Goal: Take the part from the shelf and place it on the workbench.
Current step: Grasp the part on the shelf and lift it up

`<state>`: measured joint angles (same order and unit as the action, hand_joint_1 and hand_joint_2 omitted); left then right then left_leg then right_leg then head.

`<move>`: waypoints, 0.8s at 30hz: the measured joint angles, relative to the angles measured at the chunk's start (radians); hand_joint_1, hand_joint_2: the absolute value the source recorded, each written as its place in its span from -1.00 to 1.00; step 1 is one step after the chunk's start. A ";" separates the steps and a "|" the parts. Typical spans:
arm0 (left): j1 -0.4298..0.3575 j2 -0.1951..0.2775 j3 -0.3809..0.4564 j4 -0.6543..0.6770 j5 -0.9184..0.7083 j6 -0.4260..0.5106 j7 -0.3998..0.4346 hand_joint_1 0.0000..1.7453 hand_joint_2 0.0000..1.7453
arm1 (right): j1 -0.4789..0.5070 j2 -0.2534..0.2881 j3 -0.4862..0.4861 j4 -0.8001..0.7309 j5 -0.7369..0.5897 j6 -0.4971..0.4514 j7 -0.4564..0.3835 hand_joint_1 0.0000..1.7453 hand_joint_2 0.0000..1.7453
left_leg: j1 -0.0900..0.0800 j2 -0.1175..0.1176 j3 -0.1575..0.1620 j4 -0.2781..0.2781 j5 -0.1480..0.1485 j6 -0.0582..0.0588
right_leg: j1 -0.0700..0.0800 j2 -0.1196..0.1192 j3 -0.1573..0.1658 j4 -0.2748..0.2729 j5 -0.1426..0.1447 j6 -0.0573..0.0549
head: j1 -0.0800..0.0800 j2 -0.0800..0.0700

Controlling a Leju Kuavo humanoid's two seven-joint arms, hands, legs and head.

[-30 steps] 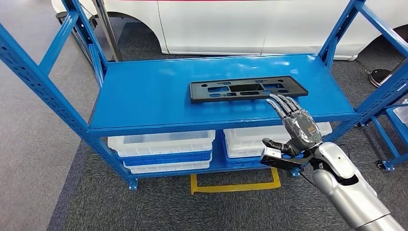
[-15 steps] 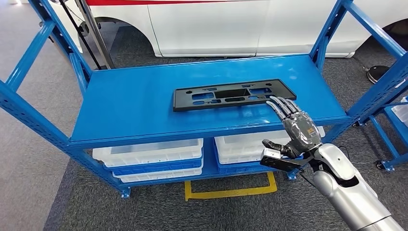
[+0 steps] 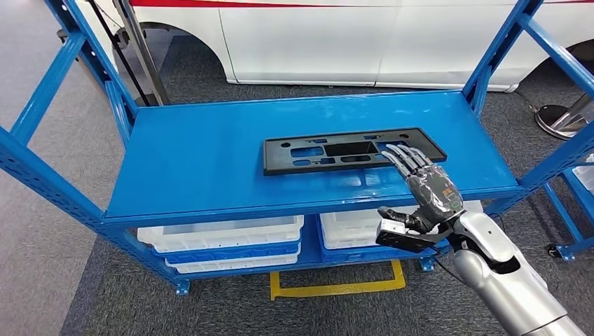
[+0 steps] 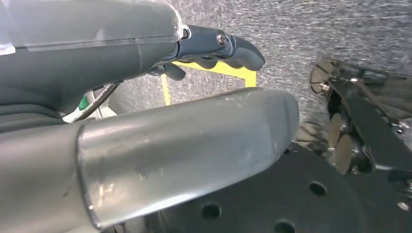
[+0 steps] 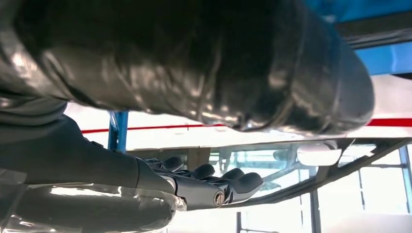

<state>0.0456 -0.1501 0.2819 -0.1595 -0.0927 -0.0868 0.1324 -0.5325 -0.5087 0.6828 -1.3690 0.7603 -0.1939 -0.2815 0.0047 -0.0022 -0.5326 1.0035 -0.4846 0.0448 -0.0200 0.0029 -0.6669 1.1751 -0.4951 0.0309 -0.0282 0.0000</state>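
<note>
While reaching over the front edge of the blue metal shelf point(image 3: 210, 175), right hand point(image 3: 427, 185) with fingers point(image 3: 401, 155) apart, empty, above the flat black rectangular plastic part's point(image 3: 336, 150) right end.

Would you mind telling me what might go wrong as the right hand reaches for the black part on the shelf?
The right hand reaches only one end of the long black part, so it may tip or swing when lifted. The part lies flat on the shelf, so the fingers may push it away rather than get under it.
</note>
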 joint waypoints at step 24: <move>-0.003 -0.008 0.000 0.000 0.006 0.000 0.009 -1.00 -1.00 | -0.008 0.031 0.014 -0.023 -0.027 0.061 -0.009 -1.00 -1.00 | 0.001 -0.002 -0.056 0.003 0.040 -0.005 | 0.007 0.002 0.096 -0.090 -0.054 -0.012 | 0.000 0.000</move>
<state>0.0430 -0.1583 0.2819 -0.1591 -0.0866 -0.0873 0.1416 -0.5402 -0.4780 0.6972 -1.3922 0.7329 -0.1331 -0.2903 0.0060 -0.0045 -0.5882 1.0069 -0.4451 0.0395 -0.0130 0.0053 -0.5711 1.0852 -0.5491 0.0194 -0.0281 0.0000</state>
